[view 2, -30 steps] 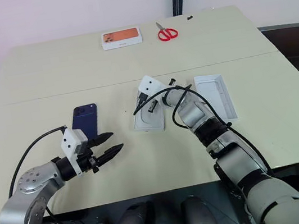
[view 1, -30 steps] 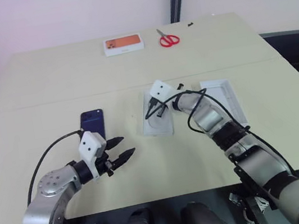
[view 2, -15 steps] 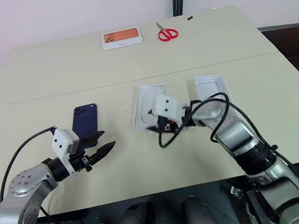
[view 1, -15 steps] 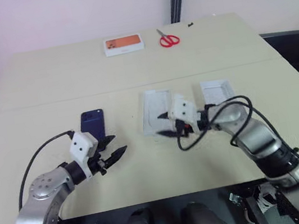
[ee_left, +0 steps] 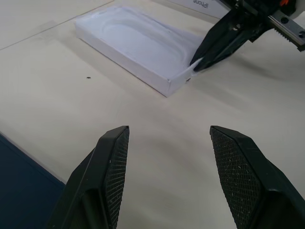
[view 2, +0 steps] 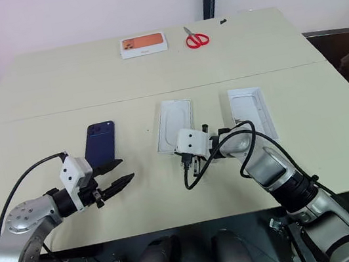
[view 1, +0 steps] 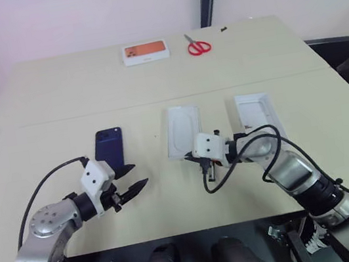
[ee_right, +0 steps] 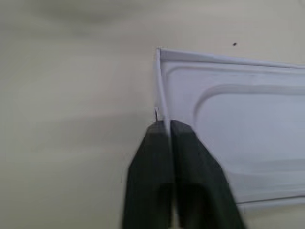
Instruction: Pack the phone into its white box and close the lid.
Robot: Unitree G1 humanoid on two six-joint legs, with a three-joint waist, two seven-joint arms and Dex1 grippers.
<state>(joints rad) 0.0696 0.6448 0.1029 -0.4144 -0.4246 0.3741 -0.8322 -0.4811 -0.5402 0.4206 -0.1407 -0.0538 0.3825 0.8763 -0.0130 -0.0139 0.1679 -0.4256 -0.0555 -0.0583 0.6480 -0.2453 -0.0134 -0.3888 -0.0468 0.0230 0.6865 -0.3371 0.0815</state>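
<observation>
The dark blue phone (view 1: 109, 144) lies flat, back up, left of centre on the table. My left gripper (view 1: 135, 177) hovers open just short of its near end, with nothing between the fingers. The white box (view 1: 183, 131), with an oval-outlined insert on it, lies in the middle. My right gripper (ee_right: 167, 125) is shut on the thin wall at the box's near edge, close to a corner, as the left wrist view also shows (ee_left: 196, 67). The lid (view 1: 256, 116) lies to the right of the box, its plain white inside facing up.
At the far edge of the table (view 1: 41, 125) lie a white box with an orange phone picture (view 1: 144, 51) and red scissors (view 1: 198, 47). A seam crosses the tabletop just beyond the phone and the box.
My right gripper drew back from over the white box towards me, opened on the way and has shut on the box's near edge. The left gripper has moved slightly to the left, still open.
</observation>
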